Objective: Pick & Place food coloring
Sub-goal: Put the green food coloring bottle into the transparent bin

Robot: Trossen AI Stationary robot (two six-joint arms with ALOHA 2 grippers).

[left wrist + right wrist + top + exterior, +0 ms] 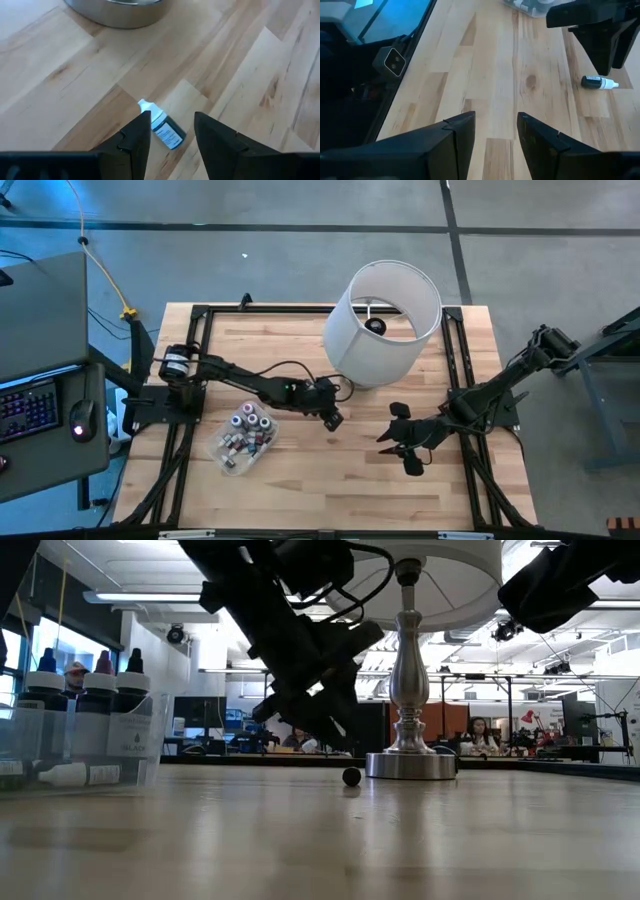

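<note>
Wooden table (330, 480), office behind; left claw (172, 132) open above a fallen bottle (162, 125); right claw (495, 132) open.

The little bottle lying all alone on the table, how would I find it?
Find the big white lampshade at the table's back. Just in front of it, the left end effector hovers over the lone bottle. It lies flat on bare wood with a white tip, while the other bottles sit in the clear tub.
</note>
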